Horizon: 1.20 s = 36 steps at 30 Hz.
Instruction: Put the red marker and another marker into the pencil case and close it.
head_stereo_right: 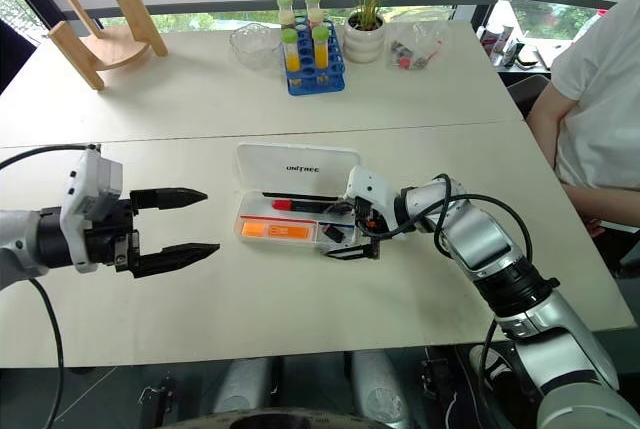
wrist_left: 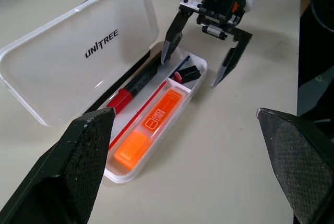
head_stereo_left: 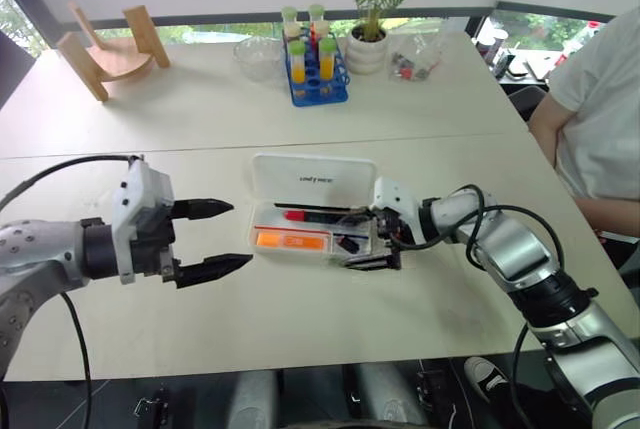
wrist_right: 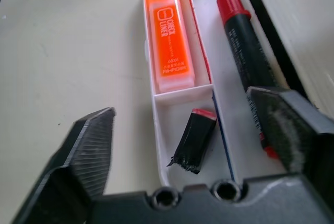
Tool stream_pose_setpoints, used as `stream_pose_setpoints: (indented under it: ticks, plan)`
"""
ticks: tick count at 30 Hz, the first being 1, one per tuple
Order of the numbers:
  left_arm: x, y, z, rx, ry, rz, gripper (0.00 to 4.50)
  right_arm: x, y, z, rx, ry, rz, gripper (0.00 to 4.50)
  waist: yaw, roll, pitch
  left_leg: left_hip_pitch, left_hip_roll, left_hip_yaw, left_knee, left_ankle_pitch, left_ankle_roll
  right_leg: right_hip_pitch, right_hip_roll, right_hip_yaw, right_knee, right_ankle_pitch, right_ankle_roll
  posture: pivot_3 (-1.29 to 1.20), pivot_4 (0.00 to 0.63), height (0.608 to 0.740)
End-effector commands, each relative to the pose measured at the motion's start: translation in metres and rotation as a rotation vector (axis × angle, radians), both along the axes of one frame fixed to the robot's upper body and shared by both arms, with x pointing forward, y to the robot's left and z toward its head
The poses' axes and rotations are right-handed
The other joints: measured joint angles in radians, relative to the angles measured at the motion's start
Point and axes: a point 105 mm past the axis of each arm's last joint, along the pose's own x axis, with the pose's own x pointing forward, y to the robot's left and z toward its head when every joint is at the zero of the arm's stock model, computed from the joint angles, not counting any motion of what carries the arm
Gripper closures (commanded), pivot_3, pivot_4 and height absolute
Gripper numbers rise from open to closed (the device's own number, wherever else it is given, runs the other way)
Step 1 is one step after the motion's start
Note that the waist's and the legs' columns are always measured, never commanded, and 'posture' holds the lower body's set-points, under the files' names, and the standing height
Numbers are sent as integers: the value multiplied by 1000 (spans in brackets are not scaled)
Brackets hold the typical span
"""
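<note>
black fingers of the right gripper (wrist_left: 206, 57) stand spread wide and hold nothing, straddling the 3 o'clock end of the pencil case (head_stereo_left: 300, 239): one finger inside over the back slot, the other outside past the front wall. the red marker (wrist_left: 136, 84) lies in that back slot, its far end under the finger. the orange highlighter (wrist_right: 168, 38) lies in the front compartment, toward 9 o'clock, and a small black piece with a red tip (wrist_right: 195, 139) sits in the little end pocket just beside it. a thin red stick (wrist_left: 141, 112) runs between the two markers. the white lid (head_stereo_left: 313, 181) stands open toward 12 o'clock. the left gripper (head_stereo_left: 214, 239) hovers at 9 o'clock of the case, apart from it, fingers wide and empty, above the pale counter (head_stereo_left: 200, 119).
</note>
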Motion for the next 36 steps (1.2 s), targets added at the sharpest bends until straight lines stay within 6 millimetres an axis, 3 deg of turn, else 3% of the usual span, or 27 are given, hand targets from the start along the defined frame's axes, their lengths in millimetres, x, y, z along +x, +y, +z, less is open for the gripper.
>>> stream_pose_setpoints:
  ticks: [1, 8, 13, 17, 22, 23, 29, 32, 36]
  plan:
    - [13, 12, 6, 17, -25, 63, 0, 2, 0, 46, 87, -91, 3, 61, 0, 0, 0, 0, 0, 0, 0, 0, 0, 0, 0, 0, 0, 0, 0, 0, 150, 740]
    - [61, 53, 23, -47, -41, 198, 0, -10, -25, 97, 176, -131, -43, 61, 7, 0, 0, 0, -1, 0, 0, 0, 0, 0, 0, -1, 0, 0, 0, 0, 150, 740]
    - [103, 65, 15, -8, -83, 211, 0, -10, -36, 108, 182, -183, -111, 61, 6, 0, 0, 0, -1, 0, 0, 0, 0, 0, 0, -1, 0, 0, 0, 0, 150, 740]
    - [144, 55, -1, 7, -92, 181, 1367, -15, -42, 113, 199, -206, -159, 0, 21, 0, 0, -1, -1, 0, 0, 0, 0, -1, 0, -1, 1, 0, 0, 0, 150, 740]
    - [182, 39, -12, 23, -143, 210, 3995, -18, -46, 116, 206, -221, -202, 0, 26, 0, 0, -3, -2, 0, 1, 0, 0, -2, 0, -1, 1, 0, 0, 0, 150, 740]
    - [186, 35, -13, 23, -149, 208, 4447, -19, -46, 117, 207, -222, -206, 0, 26, 0, 0, -3, -2, 0, 1, 0, 1, -3, 0, -1, 1, 0, 0, 0, 150, 740]
    - [191, -8, -11, -89, -117, 51, 4447, -25, -52, 119, 205, -223, -243, 0, 26, 0, 0, -5, -2, 0, 2, -1, 2, -4, 0, -2, 1, 0, 0, 0, 150, 740]
    - [181, -22, -9, -128, -70, -73, 4447, -26, -54, 118, 197, -222, -258, 0, 24, 0, 0, -6, -2, 0, 2, -1, 2, -4, 0, -2, 1, 0, 0, 0, 150, 740]
    - [156, -25, -17, -104, 39, -267, 4447, -27, -57, 118, 193, -222, -274, 0, 17, 0, 0, -5, -2, 0, 2, -1, 2, -4, 1, -2, 1, 0, 0, 0, 150, 740]
